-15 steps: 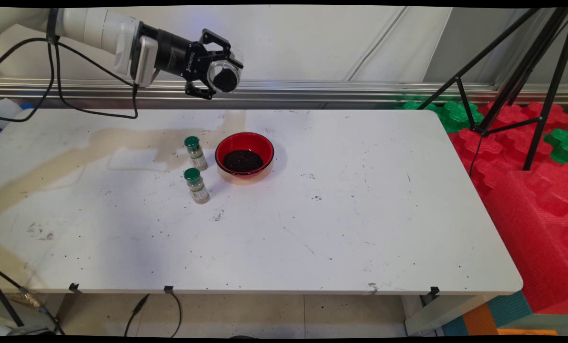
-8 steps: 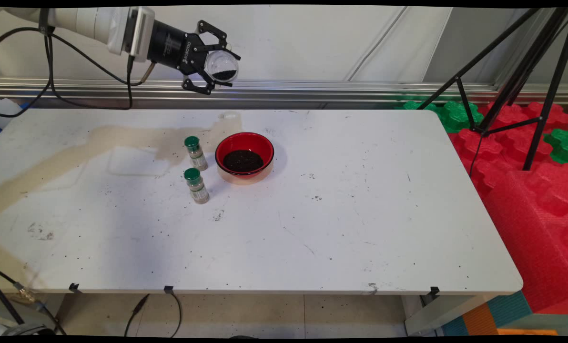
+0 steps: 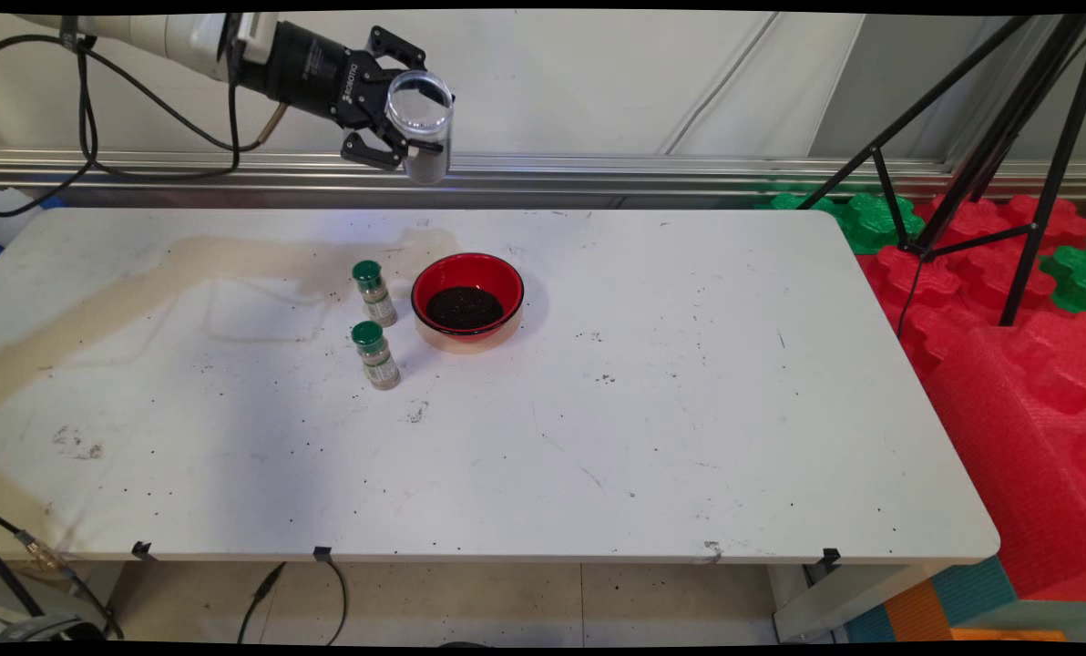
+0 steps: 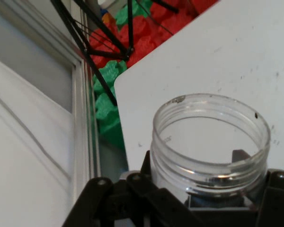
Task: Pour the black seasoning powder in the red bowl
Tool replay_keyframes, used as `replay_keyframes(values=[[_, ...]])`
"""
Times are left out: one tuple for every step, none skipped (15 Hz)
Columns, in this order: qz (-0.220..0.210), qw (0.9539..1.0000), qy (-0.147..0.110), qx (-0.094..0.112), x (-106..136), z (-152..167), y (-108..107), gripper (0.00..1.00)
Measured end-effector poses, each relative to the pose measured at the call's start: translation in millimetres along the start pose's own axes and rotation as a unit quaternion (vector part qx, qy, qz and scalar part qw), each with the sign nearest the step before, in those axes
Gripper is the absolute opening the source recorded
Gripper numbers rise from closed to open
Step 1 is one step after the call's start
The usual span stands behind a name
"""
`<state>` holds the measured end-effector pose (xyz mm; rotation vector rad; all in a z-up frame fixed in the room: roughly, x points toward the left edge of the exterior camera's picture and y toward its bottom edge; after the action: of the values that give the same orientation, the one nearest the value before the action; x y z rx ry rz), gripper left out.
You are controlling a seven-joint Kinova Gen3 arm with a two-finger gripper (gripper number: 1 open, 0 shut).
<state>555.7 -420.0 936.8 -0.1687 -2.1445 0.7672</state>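
The gripper (image 3: pixel 413 118) is hanging high above the table's (image 3: pixel 652 437) far edge, its fingers (image 3: pixel 367 150) clamping a clear plastic jar (image 3: pixel 423 123) by its sides so that the open, threaded mouth (image 4: pixel 210 124) is facing up toward the near side. The jar is holding some dark grains at its bottom. Below it, a red bowl (image 3: pixel 467 301) is holding a heap of dark grains (image 3: pixel 465 307), well apart from the jar. Two green-capped spice bottles (image 3: pixel 367 310) are standing upright just beside the bowl's left, clear of it.
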Motion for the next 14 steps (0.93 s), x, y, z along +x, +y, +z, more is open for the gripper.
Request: replay_keyframes(values=[[-0.025,0.9997,0.005,-0.001,0,-2,-1,0.00],[-0.050,0.9987,0.009,-0.001,1,-3,-2,0.00],[-0.072,0.9974,0.013,-0.002,1,-5,-3,0.00],[-0.095,0.9953,0.017,-0.003,1,-6,-5,0.00],[-0.118,0.9928,0.021,-0.004,1,-8,-6,0.00],[-0.137,0.9902,0.025,-0.005,0,-10,-6,0.00],[-0.159,0.9868,0.029,-0.005,0,-12,-7,0.00],[-0.180,0.9831,0.032,-0.006,-1,-14,-8,0.00],[-0.197,0.9798,0.035,-0.006,-2,-16,-9,0.00],[-0.215,0.9759,0.039,-0.007,-3,-18,-10,0.00],[-0.231,0.9719,0.042,-0.008,-4,-20,-11,0.00],[-0.244,0.9687,0.044,-0.008,-5,-22,-11,0.00],[-0.258,0.9650,0.047,-0.009,-6,-24,-11,0.00],[-0.270,0.9616,0.050,-0.010,-7,-26,-12,0.00]])
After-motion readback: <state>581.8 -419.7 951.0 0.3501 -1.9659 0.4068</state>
